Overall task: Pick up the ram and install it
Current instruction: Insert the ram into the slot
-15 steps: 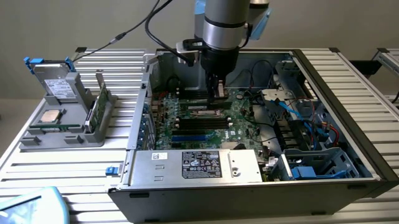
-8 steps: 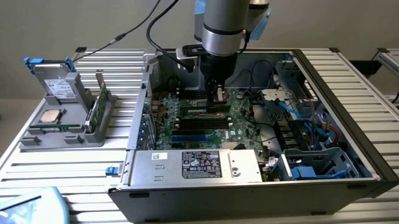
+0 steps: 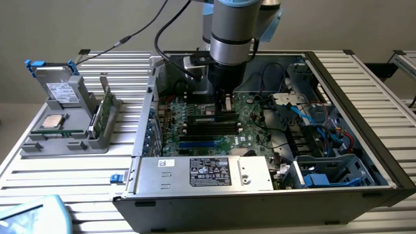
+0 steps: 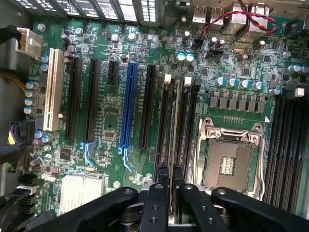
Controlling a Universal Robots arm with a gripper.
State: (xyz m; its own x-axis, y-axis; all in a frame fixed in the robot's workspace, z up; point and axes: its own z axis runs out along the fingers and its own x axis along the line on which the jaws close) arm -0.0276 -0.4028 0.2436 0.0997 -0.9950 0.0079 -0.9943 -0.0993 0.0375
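Item: claw (image 4: 170,173), closed on the ram (image 4: 175,121), which I see edge-on, pinched between the two fingertips and running straight out ahead of them. Position: the ram stands on edge over the black memory slots (image 4: 162,121) of the motherboard (image 4: 104,123), directly below the claw; I cannot tell whether it touches a slot. Just beside the claw: open processor socket (image 4: 231,154).
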